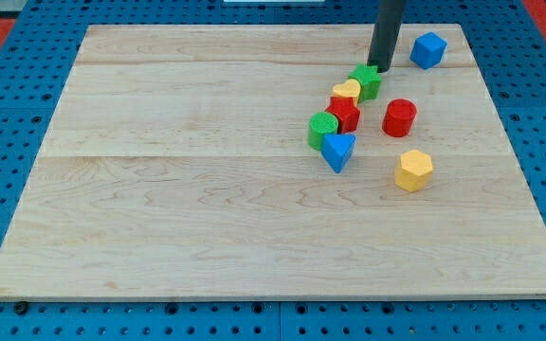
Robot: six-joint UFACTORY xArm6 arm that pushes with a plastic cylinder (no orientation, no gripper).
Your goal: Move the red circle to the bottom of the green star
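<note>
My tip (383, 68) beside green star (366, 81) (touching)

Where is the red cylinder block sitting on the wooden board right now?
The red cylinder block stands in the board's upper right area, apart from the cluster, right of the red star block and above the yellow hexagonal block.

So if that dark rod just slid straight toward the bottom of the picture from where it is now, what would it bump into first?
Most likely the green star: my tip sits right at its upper right edge, apparently touching. The yellow heart lies just beyond. Depth is hard to judge from one view.
</note>
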